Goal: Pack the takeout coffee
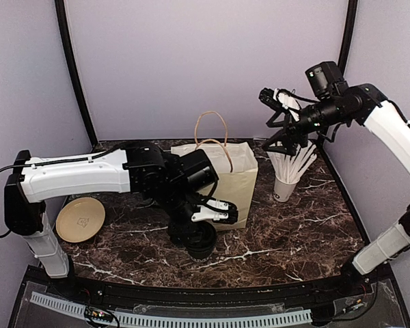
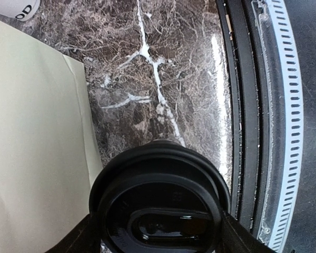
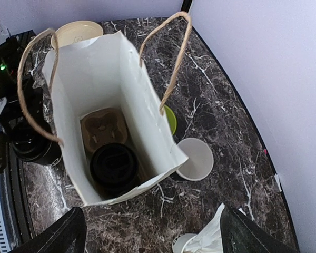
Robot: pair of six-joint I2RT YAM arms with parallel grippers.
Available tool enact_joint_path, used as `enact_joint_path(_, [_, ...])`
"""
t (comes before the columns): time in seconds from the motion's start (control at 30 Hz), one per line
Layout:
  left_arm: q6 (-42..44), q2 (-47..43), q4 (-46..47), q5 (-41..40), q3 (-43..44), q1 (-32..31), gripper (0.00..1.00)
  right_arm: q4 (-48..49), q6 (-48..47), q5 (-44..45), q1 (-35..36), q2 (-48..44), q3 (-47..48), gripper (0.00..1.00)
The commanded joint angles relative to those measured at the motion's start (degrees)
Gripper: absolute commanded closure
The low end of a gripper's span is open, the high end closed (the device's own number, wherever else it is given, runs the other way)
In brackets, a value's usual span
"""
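Left gripper (image 2: pixel 158 237) clamps glossy black-lidded cup (image 2: pixel 160 205) beside paper bag (image 1: pixel 242 174); second cup (image 3: pixel 114 166) inside bag; right gripper (image 3: pixel 158 232) jaws wide.

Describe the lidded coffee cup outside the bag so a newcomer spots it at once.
Find the paper bag standing mid-table. Just on its near side, a black lidded cup stands within the left claw. Its twin sits inside the bag; this one is out on the marble.

Dark brown marble with white veins covers the worktop (image 1: pixel 294 232). The bag (image 1: pixel 242 179) is cream. The coffee cup (image 2: pixel 160 203) has a black lid; the plate (image 1: pixel 80 219) is tan, the bowl (image 3: pixel 170 120) lime-green, the straw cup (image 1: pixel 284 189) white.
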Motion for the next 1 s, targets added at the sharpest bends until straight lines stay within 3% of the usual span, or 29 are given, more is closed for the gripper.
enact_joint_path(0.0, [-3.41,-7.58,-4.02,3.31,2.21,-0.24,0.41,-0.19,2.39,-2.47,-0.31,7.03,8.48,0.12])
enact_joint_path(0.27, [-9.74,-17.3,-5.7,7.52,5.32,-0.24,0.43,-3.92,1.05,-5.92,3.41,18.08,21.72,0.13])
enact_joint_path(0.5, [-13.08,-23.84,-9.57,0.25,7.81,-0.24,0.43,-3.19,3.24,-5.11,6.69,26.72,31.04,0.22])
enact_joint_path(0.63, [-14.6,-27.03,-10.04,-5.6,7.41,-0.24,0.44,-2.72,5.49,-6.68,6.9,29.48,34.99,0.4])
enact_joint_path(0.83, [-15.04,-30.35,-6.27,-13.61,7.69,-0.24,0.44,-3.81,5.14,-7.98,6.9,29.02,34.41,0.96])
enact_joint_path(0.97, [-13.15,-30.72,-3.86,-19.17,10.59,-0.24,0.44,-2.46,5.04,-6.74,6.87,25.41,30.86,1.0])
